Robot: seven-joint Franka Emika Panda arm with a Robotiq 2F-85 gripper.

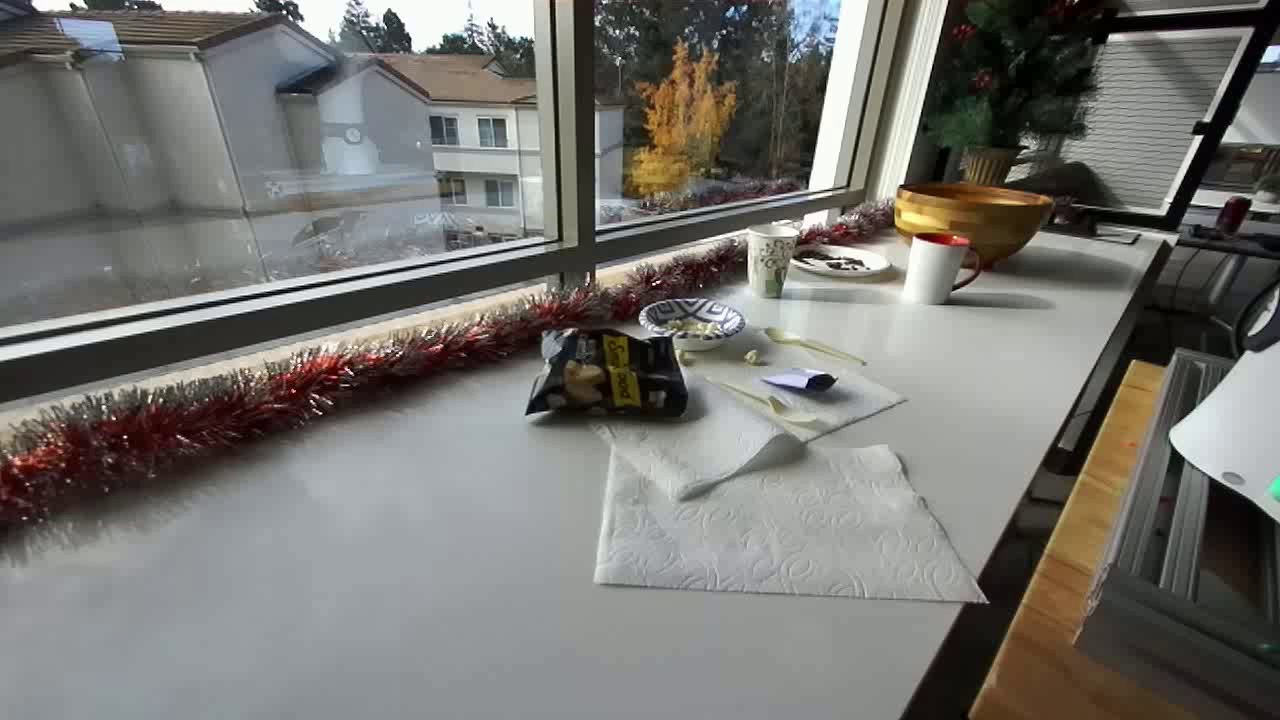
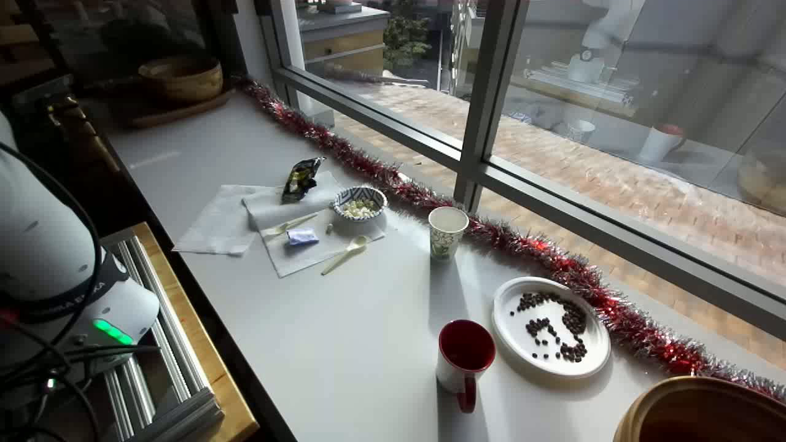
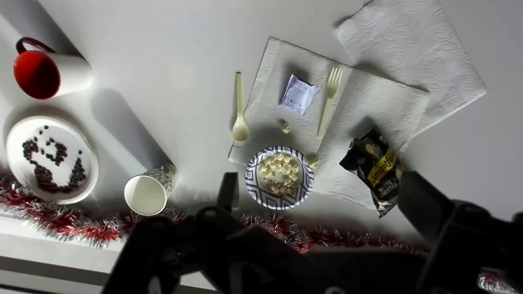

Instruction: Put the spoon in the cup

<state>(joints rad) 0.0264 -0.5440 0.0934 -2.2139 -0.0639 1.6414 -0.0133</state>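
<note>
A pale yellow plastic spoon (image 3: pixel 240 127) lies at the edge of a paper towel near a bowl; it also shows in both exterior views (image 1: pixel 818 347) (image 2: pixel 347 253). A patterned paper cup (image 3: pixel 163 179) stands upright and appears empty near the window; it shows in both exterior views (image 1: pixel 772 262) (image 2: pixel 444 240). A white mug with a red inside (image 3: pixel 73 72) stands farther along the table, also in both exterior views (image 1: pixel 930 272) (image 2: pixel 453 373). My gripper (image 3: pixel 322 192) is open and empty, high above the table over the popcorn bowl and snack bag. Neither exterior view shows the gripper.
A popcorn bowl (image 3: pixel 253 185), black snack bag (image 3: pixel 378 167), plastic fork (image 3: pixel 328 108) and purple wrapper (image 3: pixel 299 94) lie near the spoon. A plate of dark beans (image 2: pixel 500 328) stands beside the cup. Tinsel (image 1: pixel 400 370) runs along the window. A wooden bowl (image 1: pixel 975 225) stands beyond the mug.
</note>
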